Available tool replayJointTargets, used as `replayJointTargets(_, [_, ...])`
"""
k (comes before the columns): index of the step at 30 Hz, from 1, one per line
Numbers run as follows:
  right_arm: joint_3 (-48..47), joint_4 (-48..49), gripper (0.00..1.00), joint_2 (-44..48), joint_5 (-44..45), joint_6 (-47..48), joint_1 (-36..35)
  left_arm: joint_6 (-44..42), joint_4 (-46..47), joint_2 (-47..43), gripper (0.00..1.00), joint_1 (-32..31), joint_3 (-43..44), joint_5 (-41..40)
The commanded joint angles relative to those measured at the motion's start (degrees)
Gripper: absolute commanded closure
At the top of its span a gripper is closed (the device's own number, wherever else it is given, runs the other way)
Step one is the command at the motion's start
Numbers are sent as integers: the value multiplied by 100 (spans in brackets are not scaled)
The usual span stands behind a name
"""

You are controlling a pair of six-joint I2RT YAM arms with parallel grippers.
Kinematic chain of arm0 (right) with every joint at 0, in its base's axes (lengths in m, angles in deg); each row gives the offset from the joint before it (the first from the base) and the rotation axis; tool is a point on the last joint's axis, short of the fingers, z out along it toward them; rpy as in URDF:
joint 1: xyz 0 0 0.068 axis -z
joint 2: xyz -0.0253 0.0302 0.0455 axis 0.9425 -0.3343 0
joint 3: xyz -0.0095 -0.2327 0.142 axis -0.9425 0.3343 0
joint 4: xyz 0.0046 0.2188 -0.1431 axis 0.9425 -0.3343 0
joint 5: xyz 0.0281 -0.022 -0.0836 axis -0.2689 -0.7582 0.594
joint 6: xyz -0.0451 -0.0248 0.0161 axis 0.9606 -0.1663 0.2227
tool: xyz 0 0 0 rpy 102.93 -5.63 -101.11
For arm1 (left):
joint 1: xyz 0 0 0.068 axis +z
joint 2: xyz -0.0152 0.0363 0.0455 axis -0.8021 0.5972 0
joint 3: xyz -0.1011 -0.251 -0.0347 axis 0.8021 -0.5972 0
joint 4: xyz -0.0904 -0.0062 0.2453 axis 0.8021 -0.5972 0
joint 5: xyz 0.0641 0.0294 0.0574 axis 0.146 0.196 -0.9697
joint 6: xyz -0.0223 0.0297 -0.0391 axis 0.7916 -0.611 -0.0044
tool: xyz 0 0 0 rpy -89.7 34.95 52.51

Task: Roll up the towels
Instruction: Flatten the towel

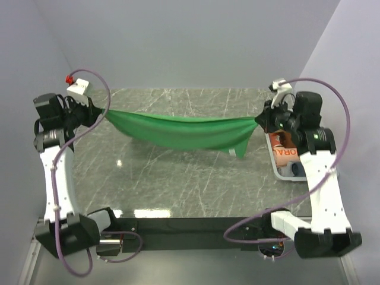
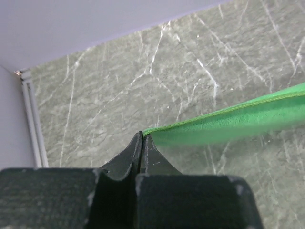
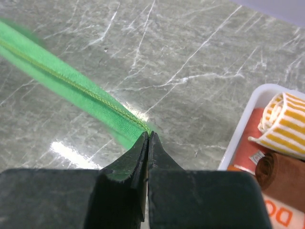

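The bright green towel point(image 1: 184, 132) hangs stretched in the air between both arms above the marble table point(image 1: 178, 178), sagging in the middle, one loose corner drooping at its right end. My left gripper point(image 1: 104, 113) is shut on its left corner; in the left wrist view the gripper point(image 2: 143, 136) pinches the hemmed edge of the towel point(image 2: 238, 121). My right gripper point(image 1: 259, 121) is shut on the right corner; in the right wrist view the gripper point(image 3: 147, 136) pinches the towel's hem point(image 3: 71, 83).
A white tray point(image 1: 279, 172) at the right edge, under the right arm, holds rolled towels: yellow-striped point(image 3: 286, 119), brown point(image 3: 286, 174) and orange-lettered point(image 1: 284, 155). Grey walls enclose the table at back and sides.
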Motion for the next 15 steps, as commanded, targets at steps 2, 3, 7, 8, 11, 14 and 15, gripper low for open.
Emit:
replayJointTargets(2, [173,248,100,353,156,-13,34,155,-9,-571,100,48,14,133])
replayJointTargets(3, [164,283,100,196,147,-39,34,208,8,-492,100,49,32,142])
replayJointTargets(7, [111,485,100,-595,77,-100,8,454,113,43,99,31,120,-95])
replayJointTargets(8, [111,599,100,-954,85,-109,-27,463,52,219,99,40,172,-156])
replayJointTargets(11, [199,1012,100,-1709,146,-171,-142,472,104,834,99,14,51,-297])
replayJointTargets(14, [173,1460,100,-2553,234,-328,-239,516,578,1361,99,-83,-274,-516])
replayJointTargets(15, [68,1540,100,-2766,252,-442,-247,516,762,1650,99,-118,-328,-630])
